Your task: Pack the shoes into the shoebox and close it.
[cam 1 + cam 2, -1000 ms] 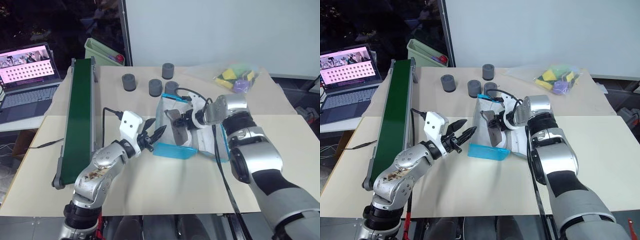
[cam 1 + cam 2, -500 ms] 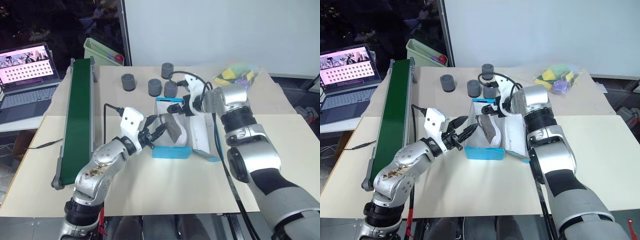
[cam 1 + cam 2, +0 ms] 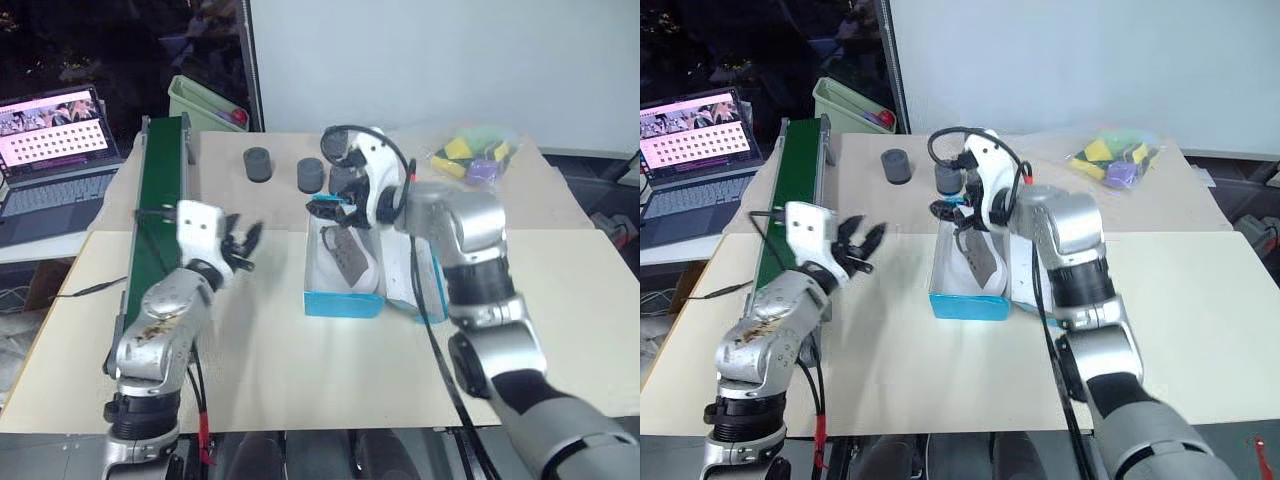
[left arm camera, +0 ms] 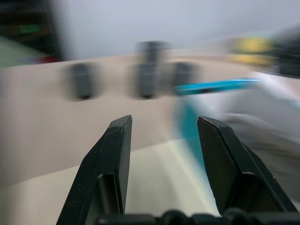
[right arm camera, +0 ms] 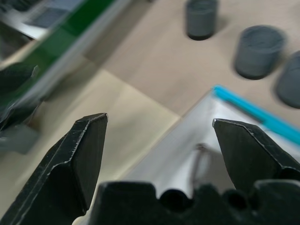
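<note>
The blue shoebox stands open at the table's middle, its lid folded out to the right. A grey-brown shoe with a white sole lies inside on the white lining. My right gripper hovers over the box's far end, open wide with nothing between its fingers; below it I see the box's blue rim. My left gripper hangs over bare table left of the box, near the conveyor, open and empty.
A long green conveyor runs along the left side. Dark grey cylinders stand behind the box. A clear bag of coloured items lies at the back right. A laptop and green bin sit beyond the table.
My right gripper has lifted out of the box toward its far end and opened wider, leaving the shoe inside. My left gripper has swung left, away from the box's front corner.
</note>
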`<state>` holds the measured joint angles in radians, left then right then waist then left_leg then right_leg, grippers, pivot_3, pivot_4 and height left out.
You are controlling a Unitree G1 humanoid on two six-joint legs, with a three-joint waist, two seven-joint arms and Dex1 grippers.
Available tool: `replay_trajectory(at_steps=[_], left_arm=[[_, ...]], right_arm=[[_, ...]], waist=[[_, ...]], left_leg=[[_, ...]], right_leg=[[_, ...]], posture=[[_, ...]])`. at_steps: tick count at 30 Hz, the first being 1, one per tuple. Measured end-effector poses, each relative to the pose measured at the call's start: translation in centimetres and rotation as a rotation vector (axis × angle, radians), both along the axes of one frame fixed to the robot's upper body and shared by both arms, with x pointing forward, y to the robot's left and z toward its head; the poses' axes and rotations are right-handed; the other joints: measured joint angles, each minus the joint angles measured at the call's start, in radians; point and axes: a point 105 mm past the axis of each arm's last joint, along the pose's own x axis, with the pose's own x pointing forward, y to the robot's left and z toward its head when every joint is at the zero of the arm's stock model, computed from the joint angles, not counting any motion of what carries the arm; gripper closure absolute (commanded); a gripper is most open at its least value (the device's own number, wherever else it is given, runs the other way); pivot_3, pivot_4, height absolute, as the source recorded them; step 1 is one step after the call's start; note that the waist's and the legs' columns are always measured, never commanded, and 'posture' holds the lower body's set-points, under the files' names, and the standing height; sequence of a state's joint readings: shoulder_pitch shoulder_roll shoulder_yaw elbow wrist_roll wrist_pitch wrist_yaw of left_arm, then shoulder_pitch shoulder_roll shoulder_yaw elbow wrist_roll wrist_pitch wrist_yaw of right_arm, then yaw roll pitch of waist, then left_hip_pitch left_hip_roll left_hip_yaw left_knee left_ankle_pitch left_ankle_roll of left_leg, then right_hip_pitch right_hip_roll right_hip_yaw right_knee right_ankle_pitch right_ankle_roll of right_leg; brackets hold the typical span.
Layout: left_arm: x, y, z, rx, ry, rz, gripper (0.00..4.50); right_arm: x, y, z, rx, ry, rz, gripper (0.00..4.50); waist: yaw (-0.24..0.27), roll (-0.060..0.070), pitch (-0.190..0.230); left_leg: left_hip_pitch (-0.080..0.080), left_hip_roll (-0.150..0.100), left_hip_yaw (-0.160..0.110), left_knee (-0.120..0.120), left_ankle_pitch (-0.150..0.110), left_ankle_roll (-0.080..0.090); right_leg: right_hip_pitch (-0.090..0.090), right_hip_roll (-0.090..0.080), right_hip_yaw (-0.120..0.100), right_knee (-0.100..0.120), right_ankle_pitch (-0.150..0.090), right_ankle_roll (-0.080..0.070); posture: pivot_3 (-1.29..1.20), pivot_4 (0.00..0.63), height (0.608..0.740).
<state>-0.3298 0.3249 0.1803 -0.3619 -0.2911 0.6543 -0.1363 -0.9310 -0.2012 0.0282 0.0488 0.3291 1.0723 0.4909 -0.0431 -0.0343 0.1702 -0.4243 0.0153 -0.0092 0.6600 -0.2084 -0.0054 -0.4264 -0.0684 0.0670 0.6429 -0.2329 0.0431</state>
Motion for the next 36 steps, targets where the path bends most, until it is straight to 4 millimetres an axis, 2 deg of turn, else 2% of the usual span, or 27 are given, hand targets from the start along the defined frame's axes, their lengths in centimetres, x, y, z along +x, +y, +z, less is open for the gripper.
replay_trajectory(at_steps=[1,6,9,15,20,23,27,36], left_arm=[[0.0,1.6,0.1,0.009,-0.002,0.093,2.15],[-0.8,6.3,0.0,0.010,0.003,0.356,2.15],[-1.3,7.5,-0.8,-0.015,0.030,0.421,2.15],[-1.7,8.3,-1.8,-0.053,0.076,0.464,2.15],[-2.1,8.7,-2.7,-0.057,0.111,0.481,2.15],[-2.3,8.8,-3.2,-0.059,0.138,0.490,1.49],[-2.4,8.8,-3.2,-0.056,0.139,0.490,0.03],[-2.3,8.9,-4.5,-0.025,0.237,0.475,0.01]], right_arm=[[-1.0,-0.2,-0.4,0.017,-0.046,0.017,0.26],[-5.2,0.0,-2.3,0.031,-0.133,0.170,0.26],[-7.1,0.2,-3.1,-0.004,-0.175,0.276,0.26],[-9.3,1.6,-1.8,0.014,-0.299,0.431,0.26],[-10.1,2.3,-2.5,-0.047,-0.331,0.502,0.26],[-10.4,2.7,-3.2,-0.054,-0.326,0.526,0.00],[-10.2,2.7,-3.6,-0.048,-0.309,0.536,0.00],[-8.1,3.1,-5.6,-0.045,-0.260,0.454,0.00]], waist=[[0.001,0.000,0.000],[0.001,0.000,0.000],[0.000,0.000,0.000],[-0.001,0.000,0.000],[0.002,-0.001,0.000],[0.001,-0.001,0.000],[0.002,-0.001,0.000],[0.002,-0.001,0.000]], left_leg=[[0.000,0.000,-0.001,0.000,0.000,0.000],[0.001,-0.001,-0.001,0.000,0.000,0.000],[0.003,-0.001,-0.001,0.001,0.000,0.000],[0.004,0.000,-0.001,0.001,0.000,-0.001],[0.003,-0.001,-0.001,0.001,0.000,-0.001],[0.003,-0.001,-0.001,0.001,0.000,-0.001],[0.004,-0.001,-0.001,0.001,0.000,-0.001],[0.004,-0.001,-0.001,0.001,0.000,-0.001]], right_leg=[[0.000,0.000,-0.001,0.002,0.000,0.000],[0.001,-0.002,-0.002,-0.001,0.000,0.000],[0.002,-0.001,-0.001,0.000,0.000,0.000],[0.003,0.000,-0.001,0.000,0.000,0.000],[0.003,-0.001,-0.001,-0.001,0.000,0.000],[0.003,0.000,-0.001,0.000,0.000,0.000],[0.003,-0.001,-0.001,-0.001,0.000,0.000],[0.003,-0.001,-0.001,0.000,0.000,0.000]], posture=[[0.00,0.150,0.729],[0.00,0.150,0.729],[0.00,0.150,0.729],[0.00,0.150,0.729],[0.00,0.150,0.729],[0.00,0.150,0.729],[0.00,0.150,0.729],[0.00,0.150,0.729]])
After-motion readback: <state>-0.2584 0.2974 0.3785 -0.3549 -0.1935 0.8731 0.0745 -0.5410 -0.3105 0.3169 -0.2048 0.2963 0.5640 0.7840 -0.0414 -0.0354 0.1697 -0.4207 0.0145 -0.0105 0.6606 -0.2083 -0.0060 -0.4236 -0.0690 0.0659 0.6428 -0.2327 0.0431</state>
